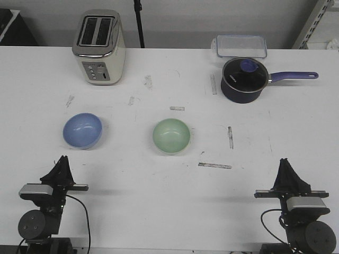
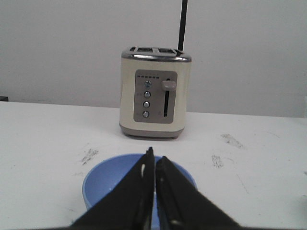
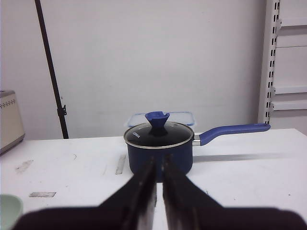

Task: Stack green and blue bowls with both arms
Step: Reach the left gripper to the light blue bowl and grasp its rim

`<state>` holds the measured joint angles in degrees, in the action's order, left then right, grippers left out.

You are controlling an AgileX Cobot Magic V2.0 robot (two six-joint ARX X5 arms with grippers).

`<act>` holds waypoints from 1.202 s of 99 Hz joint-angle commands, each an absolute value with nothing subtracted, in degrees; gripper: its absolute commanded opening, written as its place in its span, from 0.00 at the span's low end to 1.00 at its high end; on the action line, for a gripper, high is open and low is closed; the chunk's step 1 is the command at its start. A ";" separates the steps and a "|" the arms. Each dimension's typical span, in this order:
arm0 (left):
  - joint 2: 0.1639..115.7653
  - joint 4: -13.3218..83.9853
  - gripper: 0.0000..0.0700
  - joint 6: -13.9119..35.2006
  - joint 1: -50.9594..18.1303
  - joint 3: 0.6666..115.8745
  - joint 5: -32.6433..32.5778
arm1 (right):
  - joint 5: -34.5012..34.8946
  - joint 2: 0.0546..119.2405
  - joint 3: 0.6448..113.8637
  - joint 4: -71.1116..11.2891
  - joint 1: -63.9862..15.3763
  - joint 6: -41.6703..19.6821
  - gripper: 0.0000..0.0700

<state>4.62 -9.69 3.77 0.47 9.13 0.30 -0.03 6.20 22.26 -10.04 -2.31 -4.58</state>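
In the left wrist view, the blue bowl [image 2: 103,184] lies just beyond the left pincer [image 2: 155,160], whose 2 fingers cover its middle and near rim; the picture's edge cuts its base. In the right wrist view, only a sliver of the green bowl [image 3: 9,210] shows, well to the side of the right pincer [image 3: 159,165], cut at the corner. The toaster [image 3: 9,120] is cut likewise. The saucepan [image 3: 160,148] hides most of the clear container [image 3: 182,116] behind it. Its lid lettering is too small to read.
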 commanded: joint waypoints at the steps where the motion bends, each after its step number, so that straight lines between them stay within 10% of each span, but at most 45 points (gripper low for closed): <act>1: 7.03 -10.24 0.01 3.97 0.47 11.46 0.43 | 0.01 5.98 22.33 -9.45 -2.33 -5.10 0.02; 84: 56.34 -0.67 0.01 2.02 0.47 43.88 0.36 | -0.01 5.98 22.33 -9.45 -2.33 -5.10 0.02; 119: 70.83 17.78 0.00 12.82 1.98 59.16 0.43 | -0.01 5.98 22.33 -9.45 -2.33 -5.10 0.02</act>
<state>68.69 14.20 10.44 1.48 55.88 0.32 -0.03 6.20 22.26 -10.04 -2.31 -4.58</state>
